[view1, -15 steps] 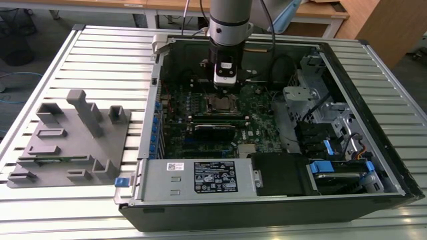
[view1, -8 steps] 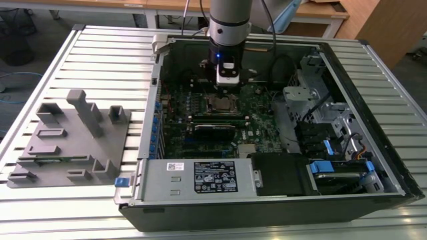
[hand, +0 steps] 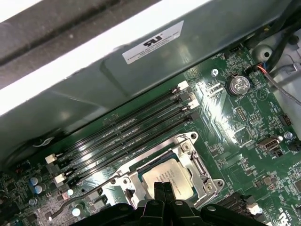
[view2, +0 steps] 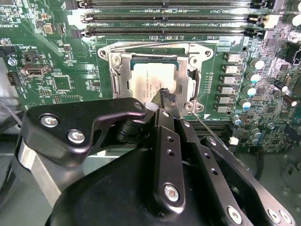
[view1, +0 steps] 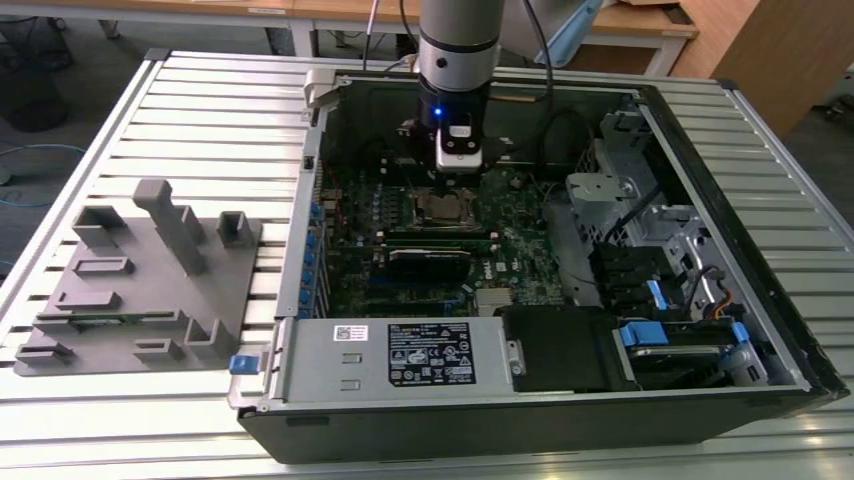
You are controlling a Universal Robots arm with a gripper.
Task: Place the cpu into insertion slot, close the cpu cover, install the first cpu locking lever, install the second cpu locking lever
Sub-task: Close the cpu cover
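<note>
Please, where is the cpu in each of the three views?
Exterior view: the cpu sits on the green board, under the gripper.
Second wrist view: the cpu lies framed by the cpu cover, beside the gripper.
First wrist view: the cpu lies beside the gripper.
Shared landmark: the memory slots.

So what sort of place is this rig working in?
Probably a robotics lab or workshop bench: an open black desktop computer case lies on a ribbed silver metal table, a grey moulded parts fixture beside it, wooden desks behind.

White label point(hand: 153, 42) on grey metal panel point(hand: 94, 94), black label point(view1: 430, 353) on power supply point(view1: 320, 368); print illegible.
</note>
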